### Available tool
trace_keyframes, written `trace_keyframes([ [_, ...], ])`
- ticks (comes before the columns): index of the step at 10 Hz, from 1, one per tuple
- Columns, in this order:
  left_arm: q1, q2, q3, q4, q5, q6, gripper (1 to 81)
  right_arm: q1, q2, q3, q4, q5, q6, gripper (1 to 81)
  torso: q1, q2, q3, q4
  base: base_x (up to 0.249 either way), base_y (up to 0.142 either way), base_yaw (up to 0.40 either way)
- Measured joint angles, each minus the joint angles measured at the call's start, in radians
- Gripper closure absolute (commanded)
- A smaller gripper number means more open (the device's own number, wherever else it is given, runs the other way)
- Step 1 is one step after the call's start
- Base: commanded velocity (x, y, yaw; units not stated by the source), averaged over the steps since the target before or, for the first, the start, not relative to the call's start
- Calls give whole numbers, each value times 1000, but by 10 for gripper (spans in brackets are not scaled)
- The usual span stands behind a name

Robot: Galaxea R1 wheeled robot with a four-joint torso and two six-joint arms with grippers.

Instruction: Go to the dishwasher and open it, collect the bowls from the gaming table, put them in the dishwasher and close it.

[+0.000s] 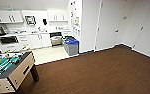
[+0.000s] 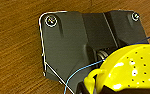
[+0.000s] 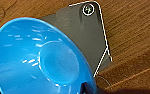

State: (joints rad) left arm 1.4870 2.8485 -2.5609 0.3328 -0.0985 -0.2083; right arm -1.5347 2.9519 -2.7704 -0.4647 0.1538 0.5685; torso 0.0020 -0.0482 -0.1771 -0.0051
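1. Progress looks past the halfway mark: the dishwasher (image 1: 56, 38) at the far kitchen wall appears already open, a pale rack showing in its dark mouth, though it is too small to be sure.
2. A blue bowl (image 3: 38, 57) sits tilted right at the right gripper (image 3: 89, 88), which seems to pinch its rim; a yellow perforated bowl (image 2: 131, 67) is close against the left gripper (image 2: 91, 86), whose grasp I cannot tell.
3. Left to do, by my judgement: carry both across, load them, close the door.
4. Brown carpet (image 1: 101, 72) lies wide open ahead of the grippers. The foosball table (image 1: 8, 70) crowds the left side; a grey bin with blue lid (image 1: 72, 46) stands just beside the dishwasher, narrowing the approach.
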Motion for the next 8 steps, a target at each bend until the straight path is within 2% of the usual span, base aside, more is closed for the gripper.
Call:
trace_keyframes([
  [8,-1,0,0,0,0,0,811,-3,0,0,0,0,0,811,0,0,0,0,104,0,0],
])
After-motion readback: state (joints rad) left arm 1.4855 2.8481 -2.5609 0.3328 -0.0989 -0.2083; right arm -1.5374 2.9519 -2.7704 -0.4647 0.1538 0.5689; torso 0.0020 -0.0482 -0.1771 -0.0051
